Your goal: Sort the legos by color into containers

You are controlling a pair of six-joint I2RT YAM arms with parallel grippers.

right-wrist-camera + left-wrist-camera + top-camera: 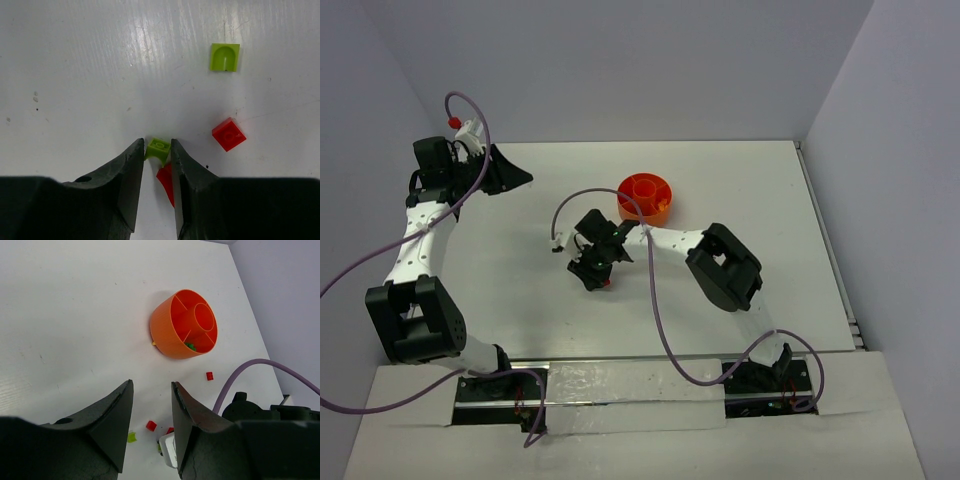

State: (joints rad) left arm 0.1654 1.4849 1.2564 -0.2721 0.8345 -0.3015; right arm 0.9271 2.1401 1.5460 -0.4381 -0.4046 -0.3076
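Near the middle of the table (pixel 750 175), just on the near side of the orange bowl (pixel 645 197), we find the right gripper (pixel 157 146) lowered among the loose legos. Its jaws are clamped against both sides of a small green brick (pixel 159 148) that sits on the surface, not yet lifted. A red brick (pixel 165 179) lies right behind the green one and partly under one finger. We judge that the narrow, tip-only pinch is meant to take the green piece alone and leave its neighbour behind. A second red brick (pixel 229 134) and a lime curved piece (pixel 224 56) lie apart from the pinch, so they should not be disturbed. The bowl stands toward the far edge, about midway along it, and a green bit (pixel 190 346) rests in one outer compartment, which we take to be where the held brick belongs. A yellow bit (pixel 153 344) lies on the table just beside the bowl's outer wall, unsorted. By the far left corner the left gripper (pixel 152 390) hangs with its jaws apart and nothing between them, parked, we think, to keep the path to the bowl free.
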